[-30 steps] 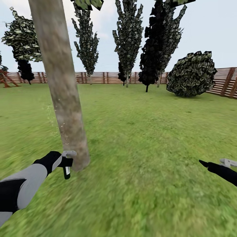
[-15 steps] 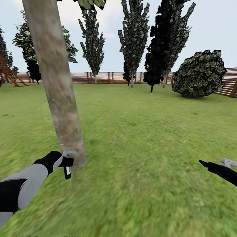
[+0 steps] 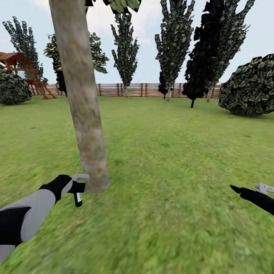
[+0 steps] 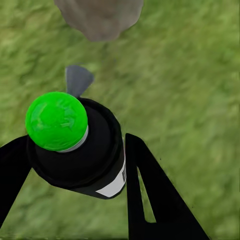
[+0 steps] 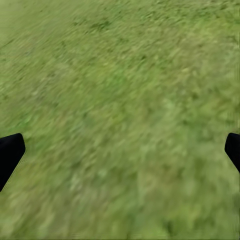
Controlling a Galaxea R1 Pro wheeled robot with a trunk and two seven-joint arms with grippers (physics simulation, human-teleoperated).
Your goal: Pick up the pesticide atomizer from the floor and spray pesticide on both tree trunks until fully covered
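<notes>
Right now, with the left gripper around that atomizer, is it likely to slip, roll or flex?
The atomizer looks like a rigid round black can, so probably stiff. Its smooth curved side could twist or slide between the left gripper fingers. Set down sideways, it would likely roll.

Green-capped atomizer [image 4: 80, 150] between end effector [image 4: 75, 165] fingers

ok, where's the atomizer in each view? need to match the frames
Head view: atomizer low at the picture's left, in the left gripper, beside the tree trunk base.
Left wrist view: atomizer, green cap towards the camera, between the black fingers.
Right wrist view: not in it; lawn.
Shared landmark: trunk base.
</notes>
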